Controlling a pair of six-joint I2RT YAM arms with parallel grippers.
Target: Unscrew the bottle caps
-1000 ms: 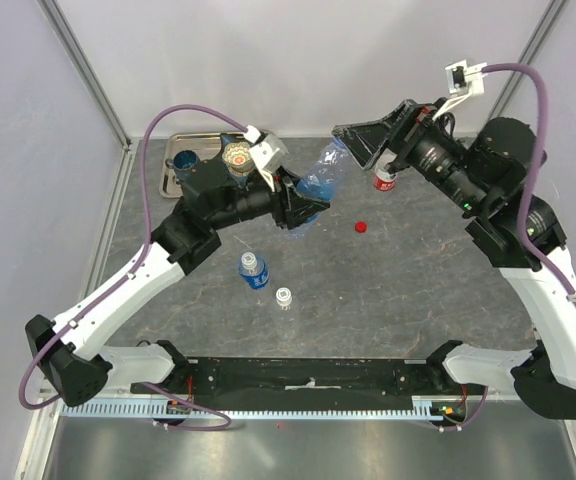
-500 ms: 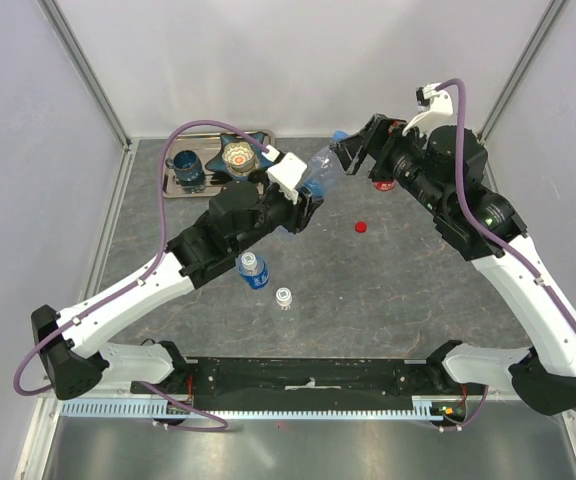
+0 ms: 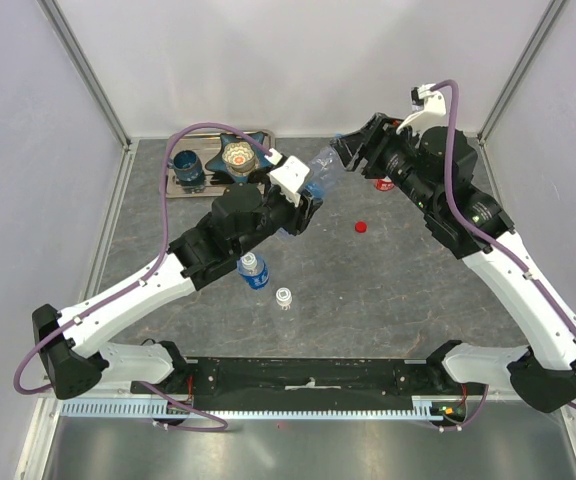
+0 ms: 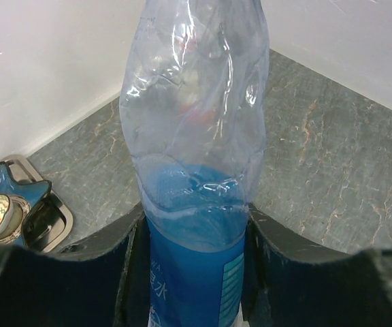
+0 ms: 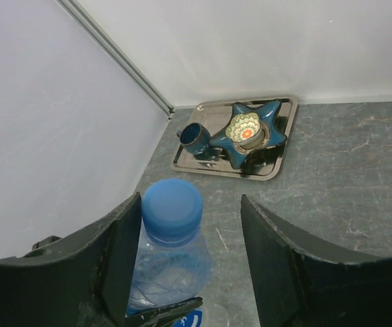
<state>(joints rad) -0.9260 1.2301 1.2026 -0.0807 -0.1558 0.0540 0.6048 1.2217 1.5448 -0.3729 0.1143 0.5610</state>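
Bottle w/ blue label is clamped low on its body by L gripper, aloft & tilted so its long axis runs neck-first into R gripper, whose jaws stand apart either side of blue cap, not yet pinching.

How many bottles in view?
4. Large blue-labelled bottle in left gripper; small blue-labelled bottle and tiny clear bottle standing mid-table; red-labelled bottle mostly hidden behind right arm.
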